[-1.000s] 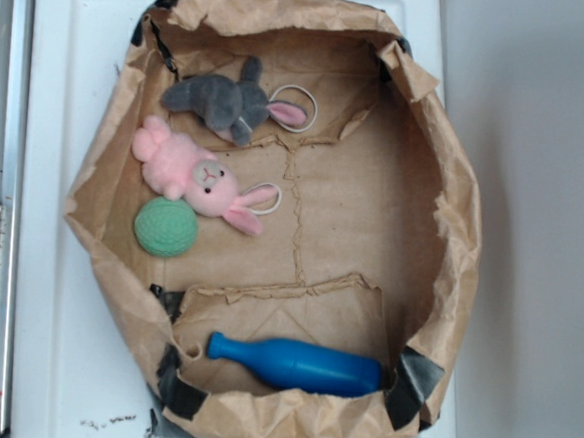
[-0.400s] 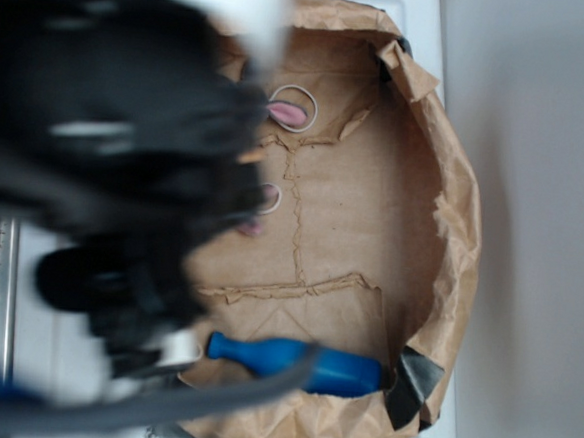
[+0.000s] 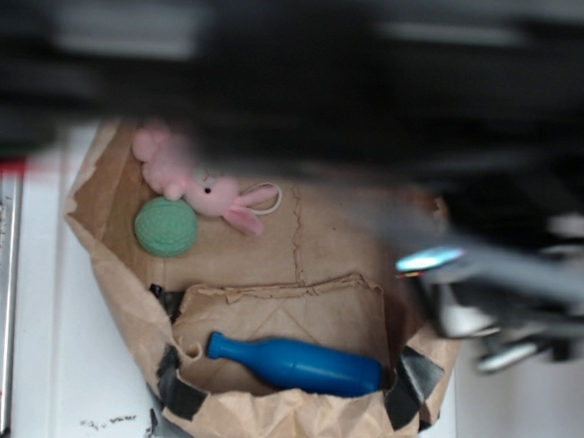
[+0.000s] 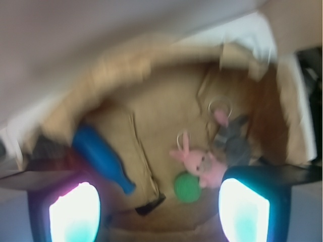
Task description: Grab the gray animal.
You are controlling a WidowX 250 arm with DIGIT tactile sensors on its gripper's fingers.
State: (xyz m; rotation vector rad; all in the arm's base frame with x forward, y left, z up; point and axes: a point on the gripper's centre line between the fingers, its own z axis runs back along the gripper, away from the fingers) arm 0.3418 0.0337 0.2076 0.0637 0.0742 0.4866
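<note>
Since a second ago the arm has swept in, blurring across the exterior view; jaws open, empty. Wrist view shows the gray animal (image 4: 233,142) touching the pink bunny (image 4: 202,164) in the paper bag (image 3: 288,419); descending off-target risks grabbing the pink one

No legible text, views blurred.

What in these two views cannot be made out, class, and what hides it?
- Gray animal: exterior view, hidden behind the blurred arm; wrist view, soft.
- Pink bunny: its top is blurred over, exterior view.
- Hand: only two glowing fingers show; open, touching nothing.
</note>
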